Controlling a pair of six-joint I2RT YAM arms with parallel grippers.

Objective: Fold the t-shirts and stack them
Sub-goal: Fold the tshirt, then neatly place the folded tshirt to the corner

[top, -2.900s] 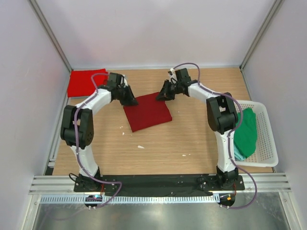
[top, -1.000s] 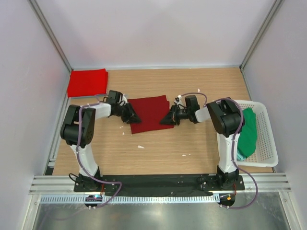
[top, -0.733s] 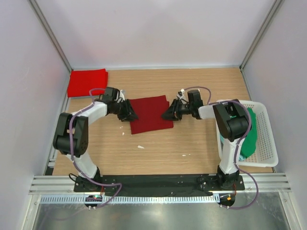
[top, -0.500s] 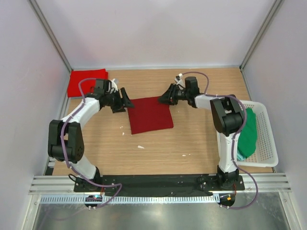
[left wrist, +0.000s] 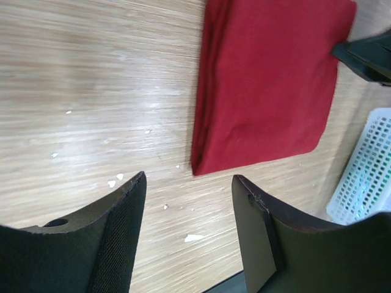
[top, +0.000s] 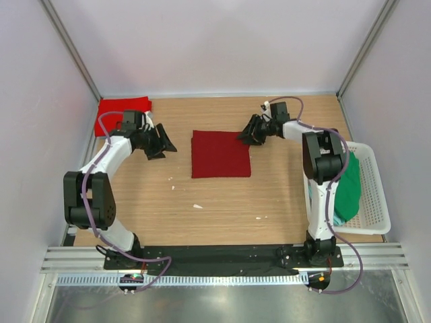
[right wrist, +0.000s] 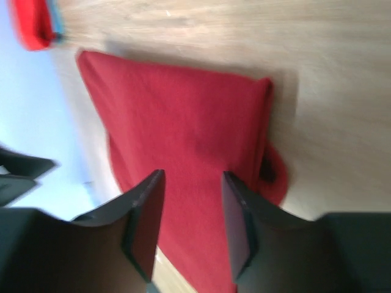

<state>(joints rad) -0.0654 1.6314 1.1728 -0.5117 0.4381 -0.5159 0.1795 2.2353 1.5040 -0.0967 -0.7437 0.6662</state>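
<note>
Soft cloth on a wooden bench.
Dark red shirt [top: 220, 154] is matt cloth; bench [top: 269, 195] is smooth pale wood; basket [top: 376, 195] is white perforated plastic.

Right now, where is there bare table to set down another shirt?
Widest bare wood: the near strip between the maroon shirt and the arm bases. Another: between that shirt and the white basket. Crowded: far left, with the red shirt and left gripper; the right gripper sits at the maroon shirt's far-right corner.
</note>
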